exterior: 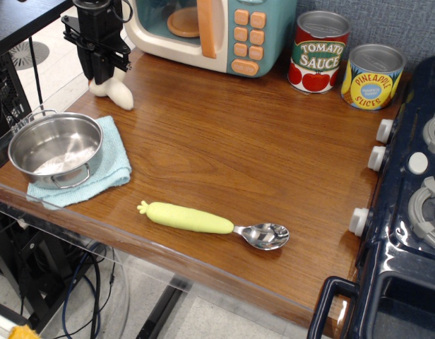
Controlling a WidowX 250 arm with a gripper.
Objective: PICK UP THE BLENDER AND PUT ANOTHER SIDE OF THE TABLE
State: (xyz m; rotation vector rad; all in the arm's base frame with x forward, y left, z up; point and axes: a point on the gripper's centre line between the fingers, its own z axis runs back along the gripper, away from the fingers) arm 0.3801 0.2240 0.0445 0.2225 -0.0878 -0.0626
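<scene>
Upper left of frame: black gripper (106, 76) fingers hold cream blender (115, 91) | blender touches brown tabletop (231, 148) | steel pot (55, 149) below-left

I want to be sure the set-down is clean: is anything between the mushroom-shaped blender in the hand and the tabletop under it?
Nothing visible. The hand holds the blender at the table's far left edge, its white stem down at the bare wood. The pot on the blue cloth sits nearer the front, clear of it; the toy microwave stands off to the right.
</scene>
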